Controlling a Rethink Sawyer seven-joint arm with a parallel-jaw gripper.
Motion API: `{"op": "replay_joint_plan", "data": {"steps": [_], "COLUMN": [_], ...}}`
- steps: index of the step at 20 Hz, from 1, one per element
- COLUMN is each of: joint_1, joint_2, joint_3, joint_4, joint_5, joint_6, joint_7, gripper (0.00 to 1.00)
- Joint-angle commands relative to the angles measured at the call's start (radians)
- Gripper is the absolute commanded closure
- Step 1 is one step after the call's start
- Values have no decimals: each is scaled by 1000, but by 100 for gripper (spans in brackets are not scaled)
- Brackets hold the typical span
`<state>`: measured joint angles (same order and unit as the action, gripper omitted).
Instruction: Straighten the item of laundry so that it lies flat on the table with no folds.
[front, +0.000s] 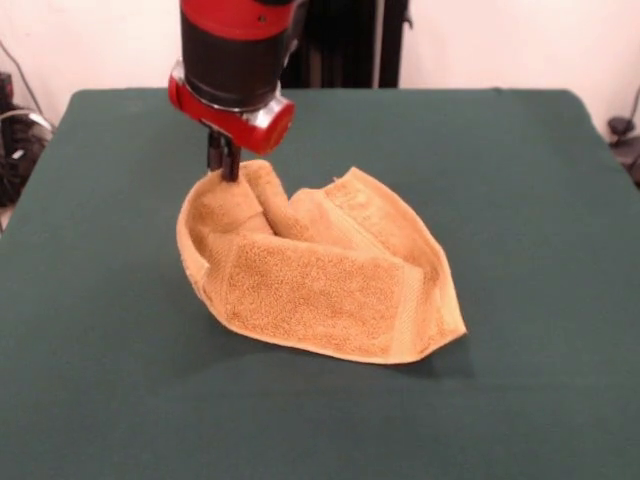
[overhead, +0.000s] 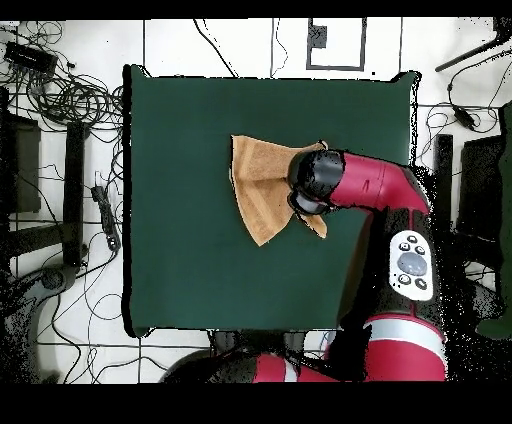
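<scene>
The orange-tan towel (front: 315, 285) lies crumpled on the green table (front: 520, 180), folded over itself with a rolled ridge across its middle and a striped hem at its near right corner. My gripper (front: 226, 165) comes down at the towel's far left edge, its dark fingers close together and pinching the raised rim of cloth there. In the overhead view the towel (overhead: 260, 185) lies at the table's (overhead: 180, 150) middle, and the arm's red and black head covers its right part and hides the gripper.
The arm (overhead: 385, 190) reaches in over the table's right side in the overhead view. Cables and stands (overhead: 70, 100) lie on the floor around the table, off its edges.
</scene>
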<state>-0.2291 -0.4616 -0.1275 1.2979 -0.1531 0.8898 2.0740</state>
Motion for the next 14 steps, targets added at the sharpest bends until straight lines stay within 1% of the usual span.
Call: {"op": "replay_joint_plan", "data": {"steps": [1, 3, 4, 5, 6, 8, 10, 12, 14], "joint_1": [-34, -42, -52, -70, -90, -160, -200, -233, -258], "joint_2": [36, 34, 30, 34, 52, 126, 196, 243, 257], "joint_3": [209, 216, 228, 249, 269, 348, 392, 439, 478], "joint_4": [-40, -55, -59, -53, -51, -46, -66, -94, -103], "joint_5": [-81, -95, -109, -118, -128, -155, -198, -246, -295], "joint_6": [36, 73, 73, 45, -3, -162, -278, -321, -363], "joint_7": [-329, -330, -353, -378, -389, -435, -432, -466, -505], "gripper": [100, 100, 100, 100, 100, 100, 100, 100, 100]}}
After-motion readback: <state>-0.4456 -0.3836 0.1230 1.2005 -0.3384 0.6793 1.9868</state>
